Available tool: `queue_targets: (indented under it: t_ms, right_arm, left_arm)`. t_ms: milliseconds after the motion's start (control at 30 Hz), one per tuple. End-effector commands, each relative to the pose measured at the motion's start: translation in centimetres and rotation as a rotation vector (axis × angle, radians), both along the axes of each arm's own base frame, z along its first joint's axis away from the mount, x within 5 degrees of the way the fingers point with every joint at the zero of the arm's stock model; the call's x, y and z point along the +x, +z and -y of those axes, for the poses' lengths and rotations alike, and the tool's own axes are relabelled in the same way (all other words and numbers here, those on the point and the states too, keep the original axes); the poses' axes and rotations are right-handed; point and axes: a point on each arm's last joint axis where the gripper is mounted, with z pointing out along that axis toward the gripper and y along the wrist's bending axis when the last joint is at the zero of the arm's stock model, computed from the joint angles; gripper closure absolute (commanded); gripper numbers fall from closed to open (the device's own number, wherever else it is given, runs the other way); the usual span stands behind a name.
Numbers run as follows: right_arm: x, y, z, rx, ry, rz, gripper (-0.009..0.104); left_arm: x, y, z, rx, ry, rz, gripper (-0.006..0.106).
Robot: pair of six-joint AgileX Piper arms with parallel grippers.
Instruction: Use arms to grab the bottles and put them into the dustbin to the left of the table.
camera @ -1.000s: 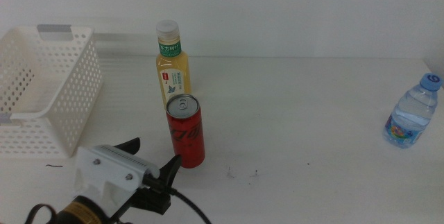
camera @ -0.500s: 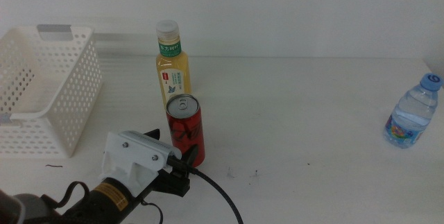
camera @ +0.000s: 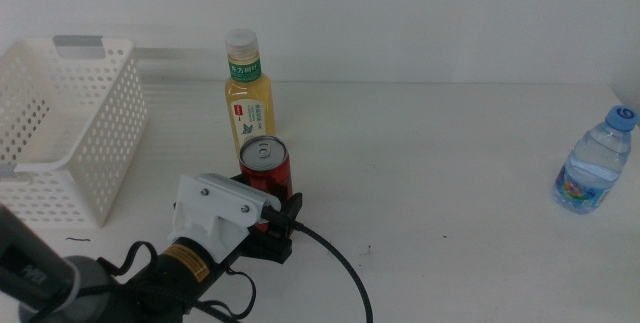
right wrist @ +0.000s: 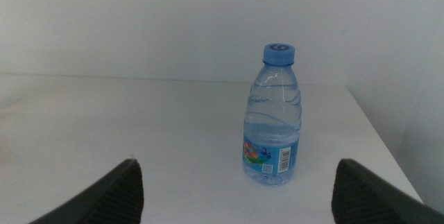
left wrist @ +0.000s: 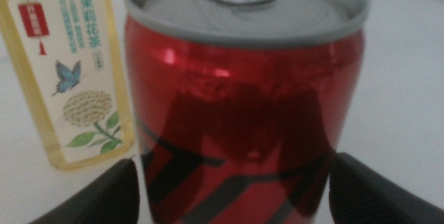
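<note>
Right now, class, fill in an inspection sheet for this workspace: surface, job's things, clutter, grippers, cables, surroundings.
Surface: white table, a few dark specks.
Job's things: red can upright in front of the yellow tea bottle; water bottle upright at far right; dustbin at left, nothing seen inside.
Clutter: nothing seen.
Grippers: left gripper open, jaws on either side of the can; right gripper open, facing the water bottle, well short of it.
Cables: black cable trailing from the left arm.
Surroundings: plain white wall.

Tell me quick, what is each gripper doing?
Left gripper: open, jaws either side of the slim red can.
Right gripper: open, empty.
</note>
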Motion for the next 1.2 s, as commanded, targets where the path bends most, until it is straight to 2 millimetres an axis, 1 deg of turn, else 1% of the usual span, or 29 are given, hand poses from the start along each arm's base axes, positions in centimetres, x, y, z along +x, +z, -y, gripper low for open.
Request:
queue_targets:
  t_ms: [0, 267, 333, 700, 800, 900, 1067, 1167]
  right_arm:
    - [0.0, 0.0, 0.1, -0.008, -0.008, 0.01, 0.012]
    - [0.0, 0.0, 0.1, -0.008, -0.008, 0.01, 0.012]
    - [0.0, 0.0, 0.1, -0.008, -0.008, 0.01, 0.012]
    - [0.0, 0.0, 0.1, -0.008, -0.008, 0.01, 0.012]
    - [0.0, 0.0, 0.1, -0.008, -0.008, 0.01, 0.012]
    - [0.0, 0.0, 0.1, -0.008, -0.008, 0.01, 0.012]
    - [0.0, 0.0, 0.1, -0.008, -0.008, 0.01, 0.012]
    - [0.0, 0.0, 0.1, -0.008, -0.008, 0.01, 0.012]
  left_arm:
    - [0.4, -0.1, 0.2, -0.024, 0.005, 0.002, 0.007]
    - [1.7, -1.1, 0.9, -0.022, 0.009, -0.004, 0.007]
    - [2.0, -1.1, 1.0, -0.024, 0.011, 0.002, 0.007]
    - [2.2, -1.3, 0.8, -0.022, 0.043, -0.001, 0.008]
    - [2.2, -1.3, 0.8, -0.022, 0.043, -0.001, 0.014]
    - [2.1, -1.3, 0.9, -0.021, 0.034, 0.0, 0.025]
    - [2.1, -1.3, 0.8, -0.019, 0.042, 0.001, 0.05]
    - [2.2, -1.3, 0.8, 0.014, 0.041, 0.018, 0.066]
